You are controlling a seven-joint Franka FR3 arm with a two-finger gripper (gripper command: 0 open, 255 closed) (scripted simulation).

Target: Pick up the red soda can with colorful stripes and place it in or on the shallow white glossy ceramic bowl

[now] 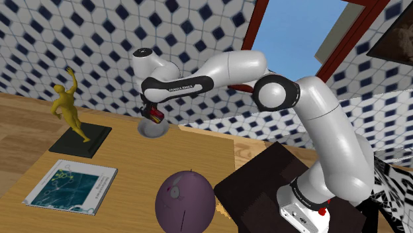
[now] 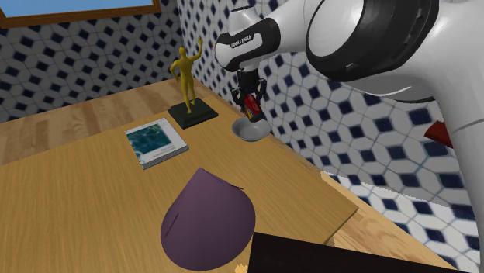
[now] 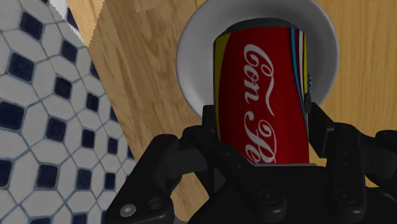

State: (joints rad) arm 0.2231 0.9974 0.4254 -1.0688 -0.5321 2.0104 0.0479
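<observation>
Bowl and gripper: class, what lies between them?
The red soda can, clasped by the gripper, hangs over the white bowl; the wrist view shows it.

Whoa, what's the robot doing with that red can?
The white robot arm's black gripper is shut on a red soda can and holds it right over a shallow white bowl on the wooden table. The can seems to hang just above the bowl, so it is not set down yet. A yellow figurine and a book sit further along the table.
</observation>
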